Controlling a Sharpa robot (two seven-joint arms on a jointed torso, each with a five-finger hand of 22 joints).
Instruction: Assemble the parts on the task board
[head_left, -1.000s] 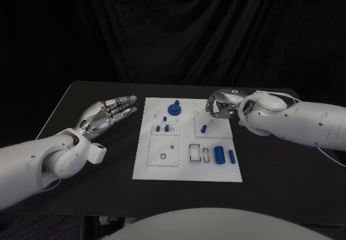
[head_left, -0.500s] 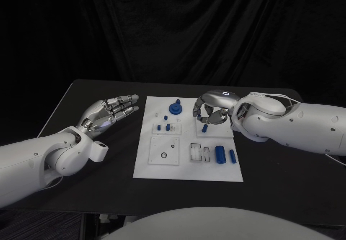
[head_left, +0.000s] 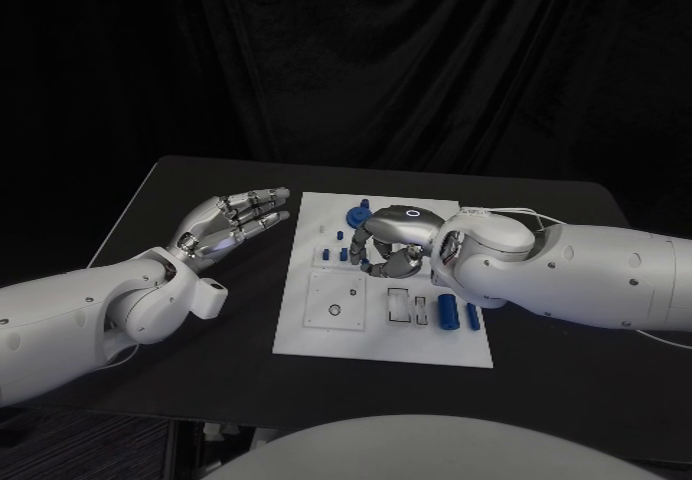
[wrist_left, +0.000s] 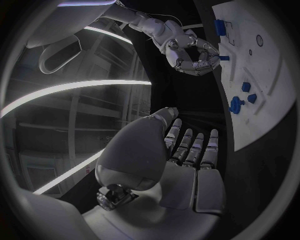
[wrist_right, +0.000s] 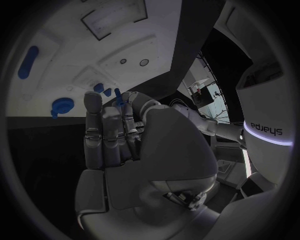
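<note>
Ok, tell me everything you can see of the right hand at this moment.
The right hand is silver metal on a white arm and hangs over the middle of the white task board, fingers curled downward. In the right wrist view a small blue part shows between the fingertips, apparently pinched; the left wrist view also shows a blue piece at the fingers. Whether the part touches the board cannot be told. The back of the hand carries a lit ring.
</note>
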